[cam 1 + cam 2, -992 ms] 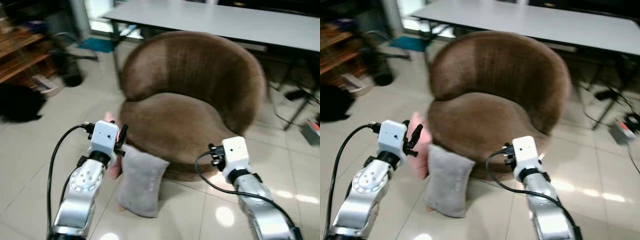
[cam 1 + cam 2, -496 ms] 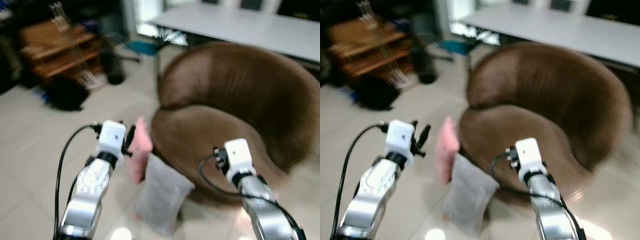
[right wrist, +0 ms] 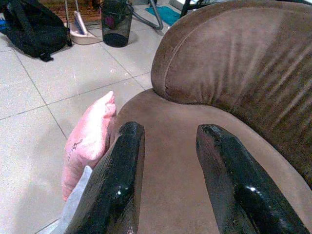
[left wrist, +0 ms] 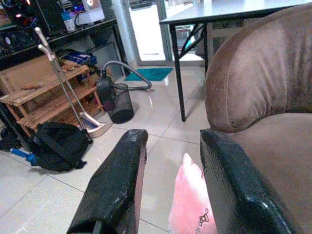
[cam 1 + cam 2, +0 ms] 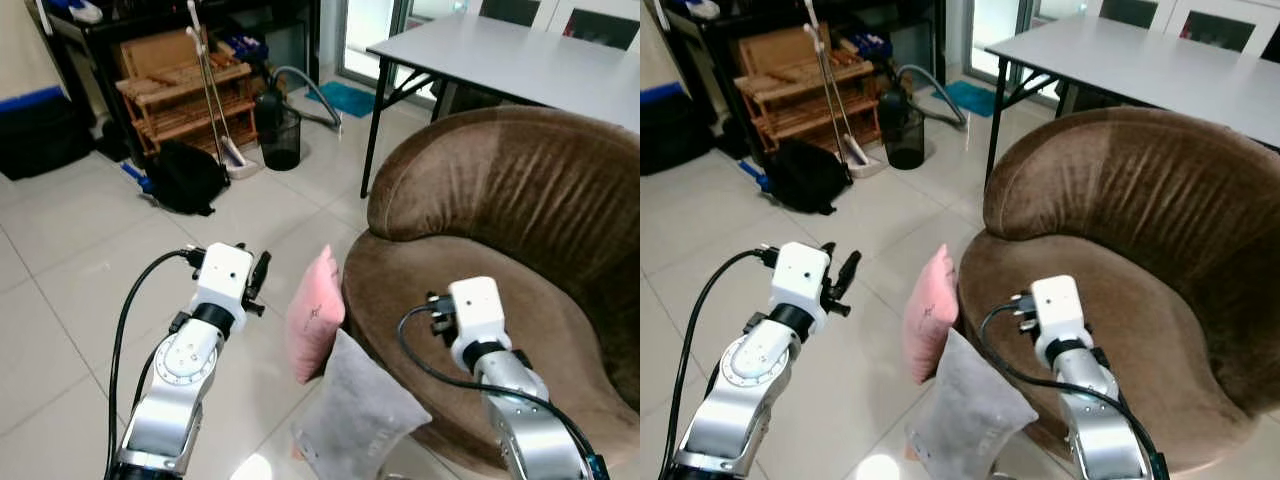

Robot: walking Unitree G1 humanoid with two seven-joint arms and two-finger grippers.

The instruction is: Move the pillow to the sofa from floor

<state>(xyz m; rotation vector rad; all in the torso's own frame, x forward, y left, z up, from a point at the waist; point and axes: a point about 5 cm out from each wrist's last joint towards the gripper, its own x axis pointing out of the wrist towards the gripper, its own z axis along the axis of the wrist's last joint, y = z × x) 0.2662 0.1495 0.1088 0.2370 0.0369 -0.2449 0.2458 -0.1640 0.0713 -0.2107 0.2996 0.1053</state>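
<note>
Sofa [image 5: 520,250], one, brown and round-backed, stands on the tiled floor [image 5: 80,270] before one grey table [image 5: 520,60]. Pillows, two, lean upright on the floor against the sofa's front edge: one pink pillow [image 5: 314,312], one grey pillow [image 5: 360,415] touching it. Left gripper [image 4: 170,183] and right gripper [image 3: 168,170] hover with fingers parted, empty. One black bag [image 5: 185,178] lies well apart.
</note>
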